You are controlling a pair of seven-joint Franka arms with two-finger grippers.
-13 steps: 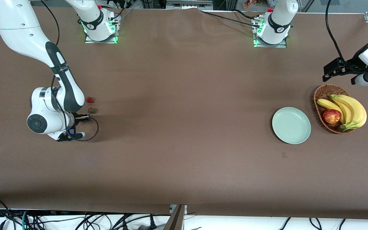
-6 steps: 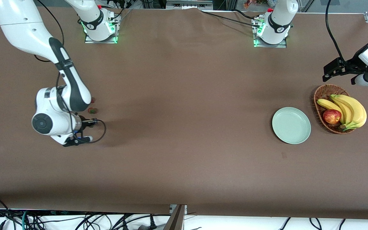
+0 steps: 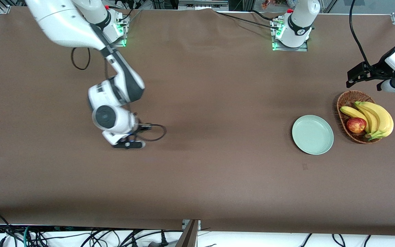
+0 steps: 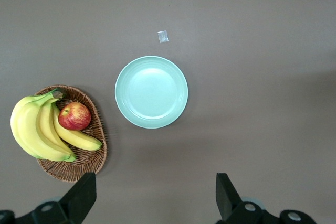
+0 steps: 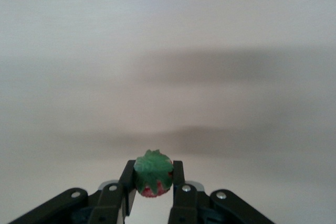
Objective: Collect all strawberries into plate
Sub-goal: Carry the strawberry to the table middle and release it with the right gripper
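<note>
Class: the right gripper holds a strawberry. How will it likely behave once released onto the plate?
The strawberry looks small and rounded, pinched in the right gripper, so it is probably light and may roll. The plate is shallow, so its low rim would likely stop only a gentle roll.

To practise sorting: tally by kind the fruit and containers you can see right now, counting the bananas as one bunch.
Strawberry, in the right pincer: 1
Apple: 1
Banana bunch: 1
Plate: 1
Basket: 1
Total: 5
</note>
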